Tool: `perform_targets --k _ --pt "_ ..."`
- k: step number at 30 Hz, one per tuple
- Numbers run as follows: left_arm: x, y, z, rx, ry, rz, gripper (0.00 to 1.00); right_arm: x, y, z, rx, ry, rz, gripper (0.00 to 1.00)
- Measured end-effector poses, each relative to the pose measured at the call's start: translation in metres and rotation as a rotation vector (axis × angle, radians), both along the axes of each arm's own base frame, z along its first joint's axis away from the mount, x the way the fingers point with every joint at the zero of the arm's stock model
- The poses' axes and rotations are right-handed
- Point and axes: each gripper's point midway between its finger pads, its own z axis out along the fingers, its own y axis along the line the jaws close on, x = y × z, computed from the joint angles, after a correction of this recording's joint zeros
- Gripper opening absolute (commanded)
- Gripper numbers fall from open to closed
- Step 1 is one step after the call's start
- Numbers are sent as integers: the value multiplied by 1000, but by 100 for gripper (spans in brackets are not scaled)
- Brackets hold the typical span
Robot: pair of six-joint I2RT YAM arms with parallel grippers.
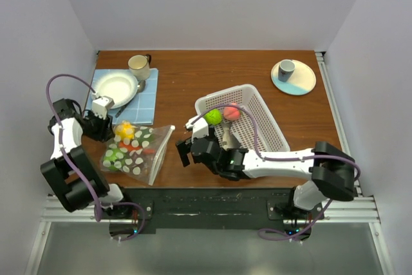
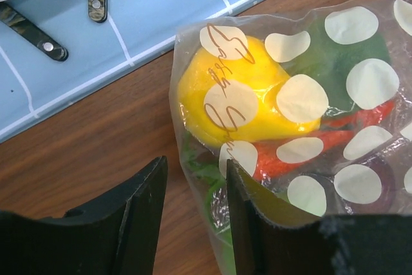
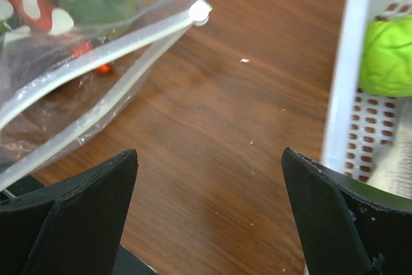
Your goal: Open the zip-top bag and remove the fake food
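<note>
The zip-top bag (image 1: pixel 138 149) lies at the table's front left, dotted white, with its zip strip (image 3: pixel 103 56) toward the right and the two strips parted. Inside it are fake food pieces: a yellow fruit (image 2: pixel 238 101), a green one (image 2: pixel 347 49) and an orange-red carrot piece (image 2: pixel 322 143). My left gripper (image 2: pixel 196 162) is open at the bag's left corner. The bag's edge lies in its gap, and the right finger rests over the plastic. My right gripper (image 3: pixel 209 152) hangs wide open over bare wood between the zip and the basket, holding nothing.
A white perforated basket (image 1: pixel 264 111) stands right of centre, holding a green fruit (image 1: pixel 213 116), a red-pink fruit (image 1: pixel 231 113) and a pale piece. A blue mat (image 1: pixel 143 104) with a white bowl (image 1: pixel 116 88) and a mug (image 1: pixel 138 66) is at back left. A plate with a cup (image 1: pixel 293 76) is at back right.
</note>
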Motion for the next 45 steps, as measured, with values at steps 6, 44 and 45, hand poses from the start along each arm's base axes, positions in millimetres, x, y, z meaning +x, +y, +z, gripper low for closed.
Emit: perform_targets --k 6,44,45 --pt "2 -3 -18 -52 47 2 48 -6 16 -17 4 30 50 98" --pt "-15 1 -38 -17 91 20 100 -21 35 5 63 56 144 99" --pt "-15 1 -37 -13 83 21 100 -21 34 4 54 59 144 99"
